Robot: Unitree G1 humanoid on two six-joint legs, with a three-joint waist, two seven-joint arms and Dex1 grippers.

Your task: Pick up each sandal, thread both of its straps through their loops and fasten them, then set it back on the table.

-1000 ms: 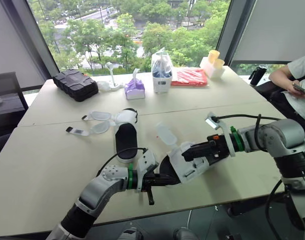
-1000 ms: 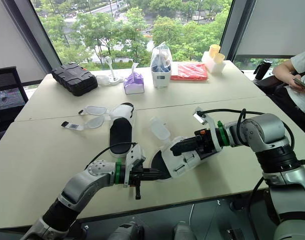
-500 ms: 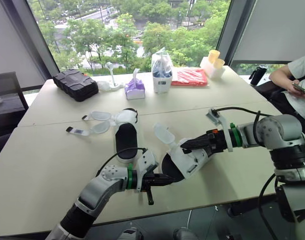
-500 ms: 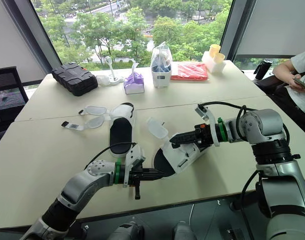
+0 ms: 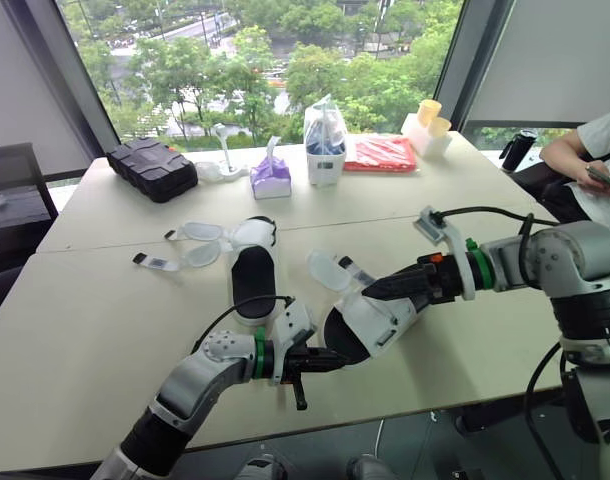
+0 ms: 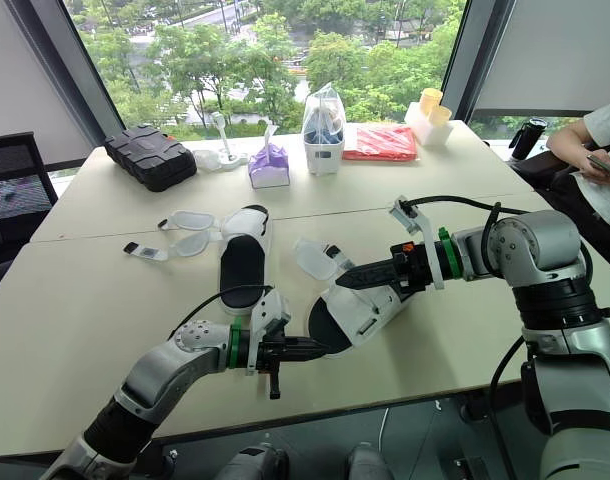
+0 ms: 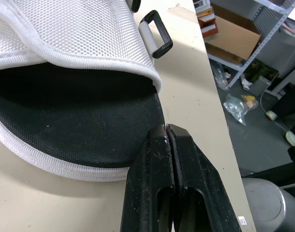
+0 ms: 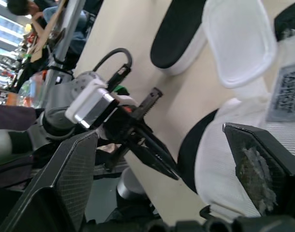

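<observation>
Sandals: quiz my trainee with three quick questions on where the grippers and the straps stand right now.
1. True or false: the right gripper has its fingers shut.
2. The left gripper, fingers shut, meets the edge of which? A) near sandal B) far sandal C) neither
3. Fill in: the far sandal's straps lie ___ on the table.
Key: 1 false, its fingers are spread open; 2 A; 3 unfastened, spread out flat.

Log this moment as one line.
left hand shut at sole edge of near sandal; right hand open over it; far sandal on table, straps loose
</observation>
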